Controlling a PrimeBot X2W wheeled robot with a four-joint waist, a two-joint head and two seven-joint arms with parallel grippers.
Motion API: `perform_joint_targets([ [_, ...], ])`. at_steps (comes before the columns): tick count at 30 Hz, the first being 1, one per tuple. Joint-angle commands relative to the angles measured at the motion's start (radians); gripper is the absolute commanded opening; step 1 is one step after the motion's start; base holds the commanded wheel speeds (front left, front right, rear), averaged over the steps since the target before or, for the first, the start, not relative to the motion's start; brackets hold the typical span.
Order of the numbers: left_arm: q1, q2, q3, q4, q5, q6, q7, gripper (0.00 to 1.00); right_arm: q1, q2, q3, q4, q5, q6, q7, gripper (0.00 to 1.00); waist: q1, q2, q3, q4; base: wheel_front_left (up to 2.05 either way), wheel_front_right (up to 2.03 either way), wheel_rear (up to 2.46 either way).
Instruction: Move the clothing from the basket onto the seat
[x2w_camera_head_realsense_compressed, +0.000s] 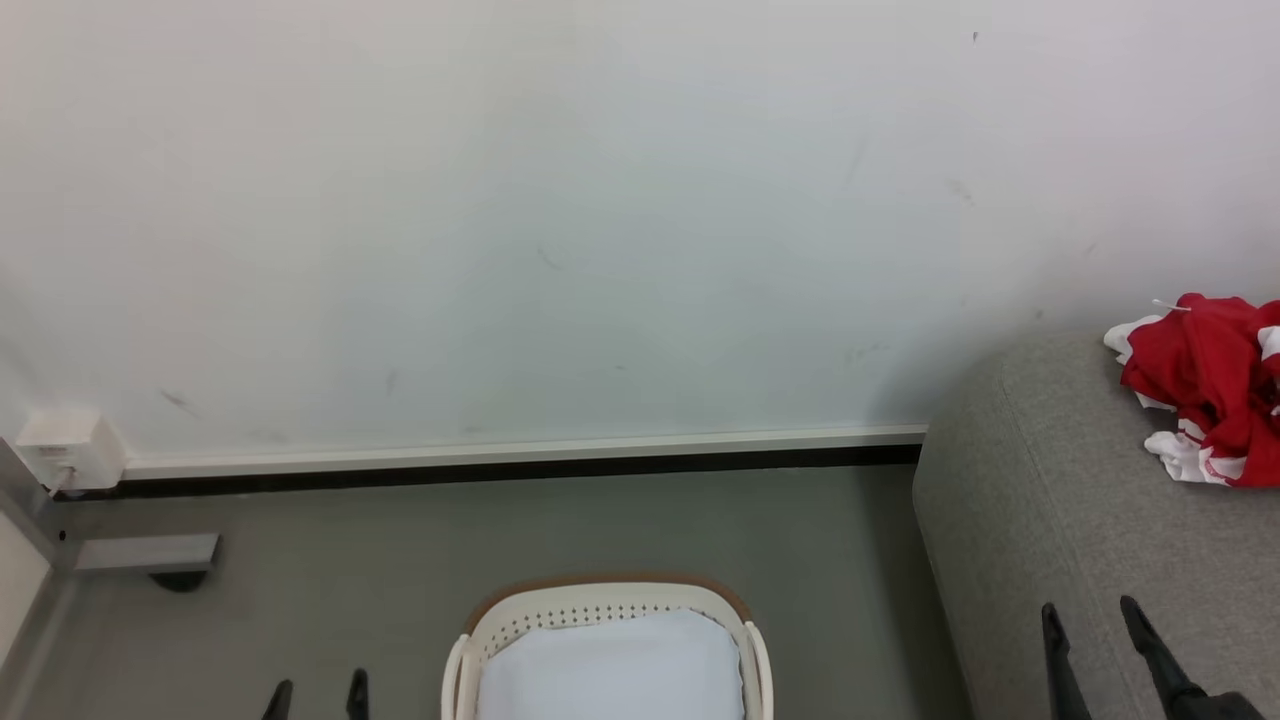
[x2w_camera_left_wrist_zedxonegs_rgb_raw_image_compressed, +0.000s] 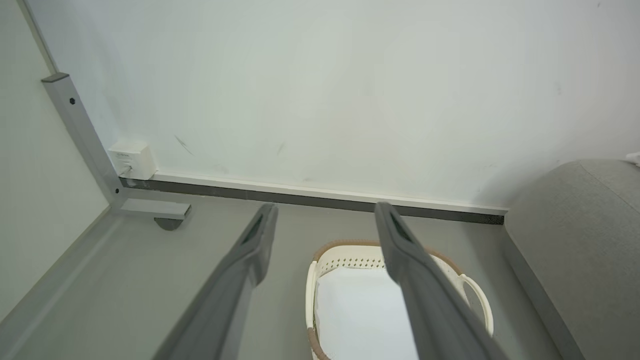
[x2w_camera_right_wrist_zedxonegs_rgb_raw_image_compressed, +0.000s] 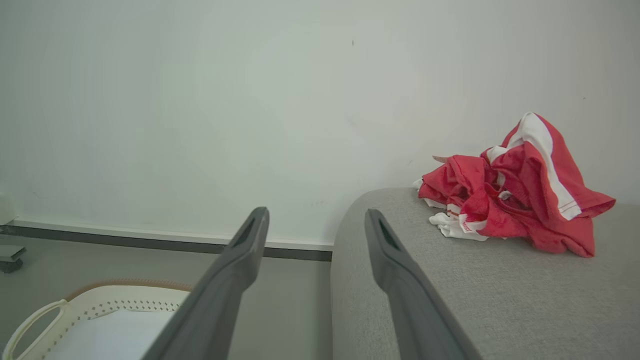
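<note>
The clothing (x2w_camera_head_realsense_compressed: 1205, 385) is seen lying in a crumpled heap on the seat (x2w_camera_head_realsense_compressed: 1050, 520), close to the wall (x2w_camera_head_realsense_compressed: 600, 200) behind it. Red cloth with white stripes and white edges can be made out. In the right wrist view the clothing (x2w_camera_right_wrist_zedxonegs_rgb_raw_image_compressed: 520, 200) is shown resting on the flat top of the seat (x2w_camera_right_wrist_zedxonegs_rgb_raw_image_compressed: 450, 300), back from its rounded end.

The basket (x2w_camera_head_realsense_compressed: 600, 592) is set on the floor (x2w_camera_head_realsense_compressed: 400, 540) to the left of the seat. A strip of floor is left between the two. A brown rim and rows of small holes are seen on the basket, and a white liner (x2w_camera_head_realsense_compressed: 610, 665) is laid smooth inside it.

The right fingers (x2w_camera_head_realsense_compressed: 1150, 640) are held over the near part of the seat, well apart from the clothing. They are spread wide and nothing is gripped by them. In the right wrist view the right fingers (x2w_camera_right_wrist_zedxonegs_rgb_raw_image_compressed: 395, 260) are pointed toward the wall, with one over the end of the seat and the other over the floor beside the basket (x2w_camera_right_wrist_zedxonegs_rgb_raw_image_compressed: 125, 300).

The left fingers (x2w_camera_head_realsense_compressed: 357, 692) are seen at the bottom edge, just left of the basket and above the floor. They are also spread wide, with nothing gripped. In the left wrist view the left fingers (x2w_camera_left_wrist_zedxonegs_rgb_raw_image_compressed: 250, 255) are shown with the basket (x2w_camera_left_wrist_zedxonegs_rgb_raw_image_compressed: 350, 250) below and beyond them.

A small white box (x2w_camera_head_realsense_compressed: 70, 450) is fixed low on the wall at the far left, and a grey metal bar (x2w_camera_head_realsense_compressed: 145, 552) is seen just under it at the floor.
</note>
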Motion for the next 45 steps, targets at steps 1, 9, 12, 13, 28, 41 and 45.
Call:
perform_joint_targets([
  [1, 0.019, -0.007, 0.011, -0.003, 0.018, -0.013, 0.000, 1.00, 0.020, -0.005, 0.012, -0.006, 0.013, -0.003, 0.000, 1.00, 0.0004, 0.0000, -0.008, -0.004, 0.00, 0.00, 0.00],
  [9, 0.056, -0.064, 0.074, -0.019, 0.080, -0.081, 0.000, 1.00, 0.061, -0.004, 0.048, -0.010, 0.044, -0.003, 0.000, 1.00, 0.0004, 0.0000, -0.022, 0.001, 0.00, 0.00, 0.00],
  [12, 0.053, -0.081, 0.096, -0.021, 0.100, -0.098, 0.000, 1.00, 0.064, -0.004, 0.051, -0.006, 0.046, -0.003, 0.000, 1.00, 0.0004, 0.0000, -0.021, 0.000, 0.00, 0.00, 0.00],
  [13, 0.051, -0.085, 0.101, -0.021, 0.104, -0.103, 0.000, 1.00, 0.063, -0.004, 0.052, -0.004, 0.047, -0.003, 0.000, 1.00, 0.0004, 0.0000, -0.021, 0.000, 0.00, 0.00, 0.00],
  [28, 0.028, -0.122, 0.156, -0.008, 0.154, -0.153, -0.001, 1.00, 0.046, -0.004, 0.074, 0.010, 0.053, -0.003, 0.000, 1.00, 0.0004, 0.0000, -0.010, 0.008, 0.00, 0.00, 0.00],
  [41, 0.016, -0.133, 0.168, 0.025, 0.025, -0.165, 0.043, 0.00, 0.041, 0.003, 0.061, 0.031, 0.175, 0.000, 0.036, 0.00, 0.0004, 0.0000, -0.006, 0.013, 0.00, 0.00, 0.00],
  [45, 0.008, -0.133, 0.168, 0.016, -0.052, -0.168, 0.060, 0.00, 0.033, 0.002, 0.056, 0.024, 0.254, 0.000, 0.054, 0.00, 0.0004, 0.0000, -0.004, 0.013, 0.00, 0.00, 0.00],
])
